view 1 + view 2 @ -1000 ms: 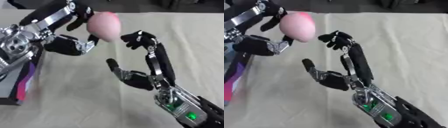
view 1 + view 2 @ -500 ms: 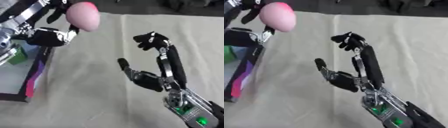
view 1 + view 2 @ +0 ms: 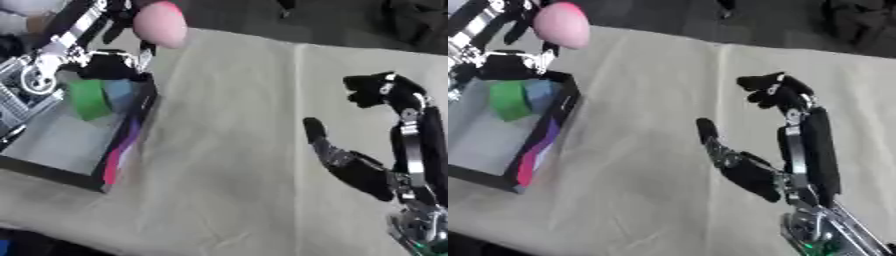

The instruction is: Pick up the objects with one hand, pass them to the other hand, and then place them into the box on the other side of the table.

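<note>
Down near the bottom right, the right robot hand stands over the counter. Its fingers bend over sharply and point left, and its thumb sticks out to the side. It holds nothing. A pale cloth covers the counter.

Over on the left sits the box, with dark walls and a pink and purple stripe down one side. Inside it lie a green block and a blue block, touching each other.

Farther back, above the far corner of the box, the left robot hand holds up a pink egg-shaped ball. Its fingers curl around the ball from the left and from below. The ball is up in the air, not in the box.
</note>
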Action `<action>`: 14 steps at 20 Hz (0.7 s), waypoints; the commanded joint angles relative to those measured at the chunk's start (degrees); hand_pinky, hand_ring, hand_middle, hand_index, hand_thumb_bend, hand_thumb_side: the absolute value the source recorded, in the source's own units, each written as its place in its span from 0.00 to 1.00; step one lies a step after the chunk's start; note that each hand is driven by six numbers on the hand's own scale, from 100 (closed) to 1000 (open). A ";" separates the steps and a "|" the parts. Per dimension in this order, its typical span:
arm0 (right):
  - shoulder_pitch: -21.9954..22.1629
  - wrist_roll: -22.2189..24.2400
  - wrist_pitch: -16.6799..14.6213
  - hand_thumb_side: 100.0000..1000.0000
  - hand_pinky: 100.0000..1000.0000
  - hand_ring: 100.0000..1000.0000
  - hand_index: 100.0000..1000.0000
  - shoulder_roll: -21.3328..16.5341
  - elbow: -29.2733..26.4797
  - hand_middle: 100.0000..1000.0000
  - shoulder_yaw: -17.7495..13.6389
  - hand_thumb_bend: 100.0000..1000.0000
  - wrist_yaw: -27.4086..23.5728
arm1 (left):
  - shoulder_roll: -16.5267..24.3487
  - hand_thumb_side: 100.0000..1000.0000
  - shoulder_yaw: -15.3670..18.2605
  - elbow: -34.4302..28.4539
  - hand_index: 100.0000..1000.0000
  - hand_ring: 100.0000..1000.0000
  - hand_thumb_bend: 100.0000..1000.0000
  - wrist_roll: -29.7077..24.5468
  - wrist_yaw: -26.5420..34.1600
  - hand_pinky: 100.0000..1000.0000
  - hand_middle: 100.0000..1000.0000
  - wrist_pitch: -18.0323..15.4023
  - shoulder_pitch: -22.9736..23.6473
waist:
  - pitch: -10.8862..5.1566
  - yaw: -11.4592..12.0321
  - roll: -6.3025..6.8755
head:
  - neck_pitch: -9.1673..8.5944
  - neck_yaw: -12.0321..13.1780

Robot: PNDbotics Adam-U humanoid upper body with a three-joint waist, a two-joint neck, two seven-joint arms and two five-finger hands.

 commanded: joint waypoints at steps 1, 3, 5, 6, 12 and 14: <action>-0.78 -1.17 -0.43 0.32 0.49 0.53 0.68 -1.42 -0.88 0.55 -1.52 0.35 0.48 | 2.36 0.00 2.23 3.14 0.17 0.55 0.00 1.17 -2.37 0.68 0.00 -1.44 0.30 | -0.83 0.09 0.10 | -1.39 1.91; -0.82 -1.79 -0.70 0.31 0.50 0.52 0.68 -1.55 -0.88 0.55 -2.06 0.35 0.54 | 2.63 0.00 2.67 5.60 0.18 0.55 0.00 1.98 -4.03 0.68 0.00 -2.91 1.28 | -0.81 0.11 -0.05 | -1.67 2.55; -0.85 -2.32 -0.82 0.31 0.50 0.52 0.68 -1.62 -0.88 0.55 -2.53 0.35 0.49 | 2.87 0.00 3.03 7.90 0.18 0.55 0.00 2.74 -5.69 0.68 0.00 -4.46 2.49 | -0.76 0.10 -0.22 | -1.86 2.75; -0.85 -2.56 -0.85 0.31 0.50 0.52 0.68 -1.64 -0.88 0.55 -2.75 0.35 0.46 | 3.00 0.00 3.24 8.99 0.18 0.55 0.00 3.10 -6.51 0.67 0.00 -5.12 3.18 | -0.73 0.08 -0.31 | -1.95 2.76; -0.96 -3.65 -1.21 0.31 0.50 0.52 0.68 -1.71 -0.88 0.55 -3.46 0.35 0.17 | 3.11 0.00 4.90 14.94 0.18 0.54 0.02 5.51 -11.95 0.67 0.00 -7.84 6.29 | -0.63 0.16 -0.74 | -1.96 2.41; -1.01 -3.80 -1.29 0.31 0.49 0.52 0.68 -1.72 -0.88 0.55 -3.57 0.35 0.19 | 3.28 0.00 5.41 16.62 0.24 0.57 0.03 6.19 -13.59 0.67 0.04 -8.33 7.22 | -0.58 0.25 -0.82 | -1.93 2.28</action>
